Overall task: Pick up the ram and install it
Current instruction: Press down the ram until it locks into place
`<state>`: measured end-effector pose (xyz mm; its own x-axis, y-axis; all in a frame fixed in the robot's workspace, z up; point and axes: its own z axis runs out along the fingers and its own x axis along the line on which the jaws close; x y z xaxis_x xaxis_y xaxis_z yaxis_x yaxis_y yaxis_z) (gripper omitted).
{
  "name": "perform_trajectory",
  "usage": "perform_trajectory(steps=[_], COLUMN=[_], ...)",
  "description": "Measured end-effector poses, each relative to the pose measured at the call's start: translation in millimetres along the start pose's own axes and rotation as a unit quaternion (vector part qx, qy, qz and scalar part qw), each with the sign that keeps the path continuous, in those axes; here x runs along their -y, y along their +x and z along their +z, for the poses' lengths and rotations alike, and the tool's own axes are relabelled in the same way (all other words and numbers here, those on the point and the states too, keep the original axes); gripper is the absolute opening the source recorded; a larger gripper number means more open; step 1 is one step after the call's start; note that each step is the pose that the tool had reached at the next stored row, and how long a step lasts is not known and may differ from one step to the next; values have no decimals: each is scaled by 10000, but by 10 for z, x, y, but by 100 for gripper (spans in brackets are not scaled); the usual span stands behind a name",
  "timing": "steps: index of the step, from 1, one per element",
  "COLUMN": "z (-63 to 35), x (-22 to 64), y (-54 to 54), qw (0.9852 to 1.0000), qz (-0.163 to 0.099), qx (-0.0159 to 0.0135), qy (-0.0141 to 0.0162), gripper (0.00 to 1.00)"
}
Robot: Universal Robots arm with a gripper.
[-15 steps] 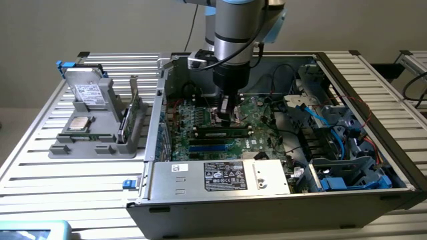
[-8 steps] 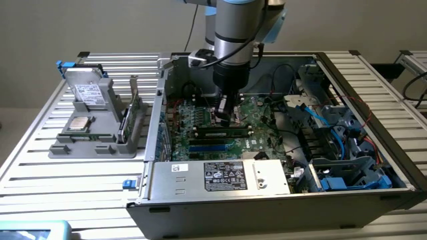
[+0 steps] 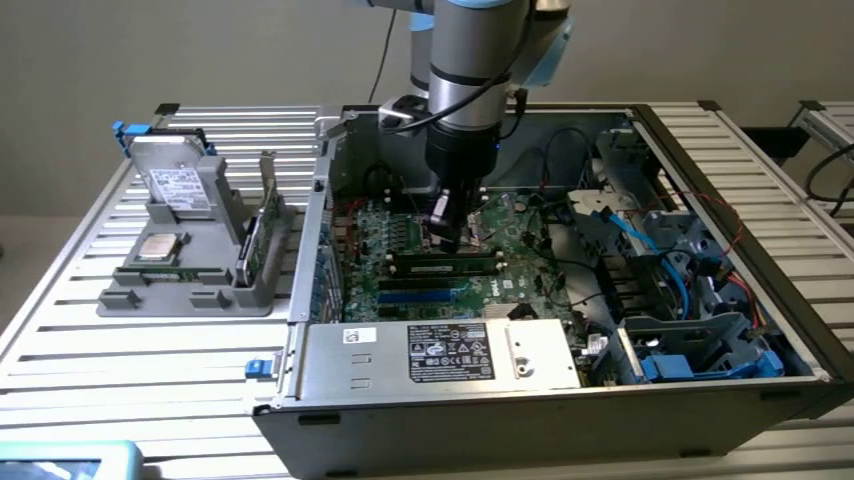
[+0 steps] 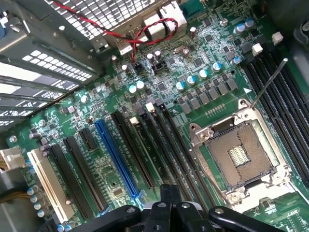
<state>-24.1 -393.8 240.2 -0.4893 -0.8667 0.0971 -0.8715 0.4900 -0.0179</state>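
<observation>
Open computer case (image 3: 534,400) lying on its side on a slatted metal table (image 3: 160,380), motherboard (image 3: 400,290) facing up, probably laid this way to allow reaching straight down from above. Robot arm dropping from the top centre of the exterior view into the case, gripper (image 3: 447,232) low over the board near the middle of the frame. Fingers pressed together, pinching nothing visible. Likely shut this way to serve as a blunt tip for pushing, not for grasping.

The ram (image 3: 447,267) lying level across the centre of the exterior view, apparently sitting in one of the long black memory slots (image 3: 427,295). Just below the fingertips in the frame, very near them. Impossible to tell whether touching or just apart, or whether fully seated.

Wrist view: gripper (image 4: 169,193) at the bottom centre, dark fingers closed over the parallel slots. Empty processor socket (image 4: 241,154) at the right with its lever raised. Blue slot (image 4: 116,159) to the left of centre.

Toward the exterior view's left, outside the case, grey parts holder (image 3: 174,290) carrying a drive (image 3: 174,185) and a square silver chip (image 3: 160,247). Thin green board (image 3: 276,228) standing on edge at its right side, presumably held upright for easy gripping, well apart from the gripper.
</observation>
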Motion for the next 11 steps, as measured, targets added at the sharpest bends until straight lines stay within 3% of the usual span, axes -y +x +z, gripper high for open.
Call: perform_trajectory(steps=[5,11], z=[0,0], x=[0,0], y=[0,0], qw=[9995,9974], qz=[317,723], qx=[-1,-6], qy=[-33,-75], gripper=[11,11])
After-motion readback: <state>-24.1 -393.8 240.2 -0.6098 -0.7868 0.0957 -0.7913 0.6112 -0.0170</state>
